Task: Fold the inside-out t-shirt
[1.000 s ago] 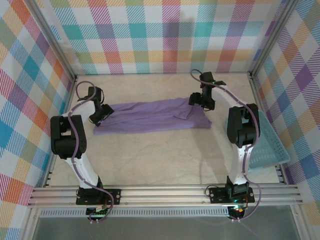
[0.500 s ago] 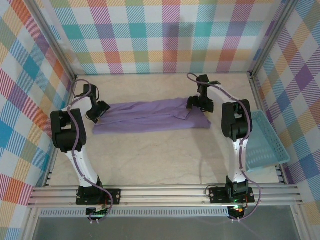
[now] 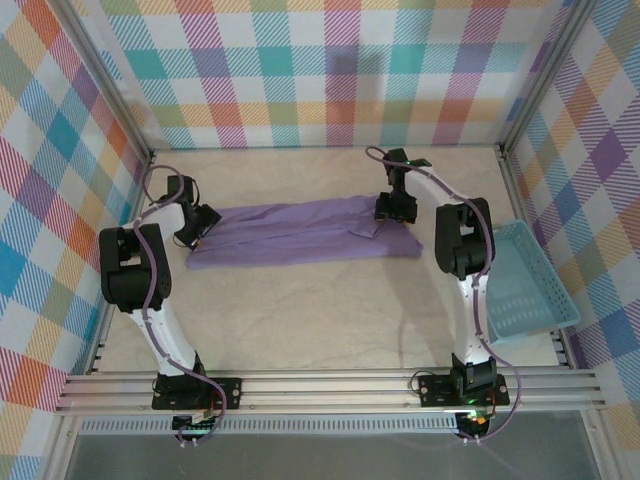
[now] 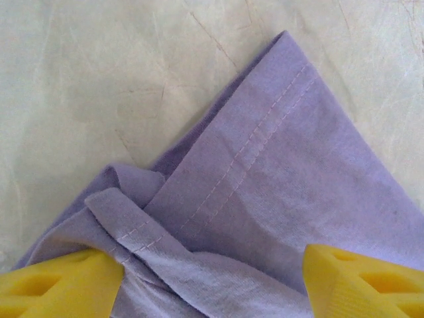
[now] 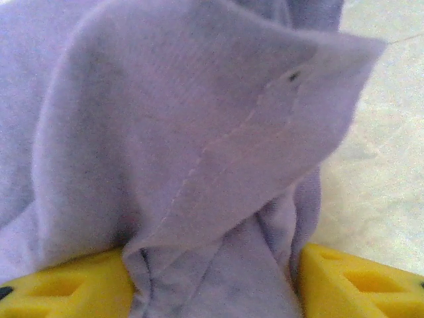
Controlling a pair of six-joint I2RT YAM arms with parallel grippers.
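Garment: I see the plain lavender-purple short-sleeved t-shirt of thin soft fabric (image 3: 300, 232) lying as a long, flattened band across the far half of the pale, creased table surface (image 3: 300, 310), between the two arms.
Texture, left end: on the left wrist camera the cloth (image 4: 265, 199) is a fine knit with a double row of stitching along a folded hem (image 4: 258, 146). It comes to a point on the table, and a small rolled tuck lies near the lower left.
Texture, right end: on the right wrist camera the cloth (image 5: 199, 132) stands up in a soft rumpled fold with a single seam line (image 5: 218, 146) running down it.
Left gripper (image 3: 197, 225): released. Its yellow plastic fingers (image 4: 59, 285) stand wide apart over the shirt's left end, with cloth lying between them (image 4: 212, 265).
Right gripper (image 3: 392, 208): its yellow fingers (image 5: 344, 278) flank the bunched fold, and cloth fills the gap (image 5: 215, 265) and touches both. I cannot tell whether it is clamped.
Hard to make out: the finger bases are cut off at the bottom edge of both wrist views, and the right wrist picture is soft.
Surroundings: a light blue plastic basket (image 3: 530, 290) sits at the right edge, well apart from the shirt. Checked multicolour walls (image 3: 300, 70) enclose the table.
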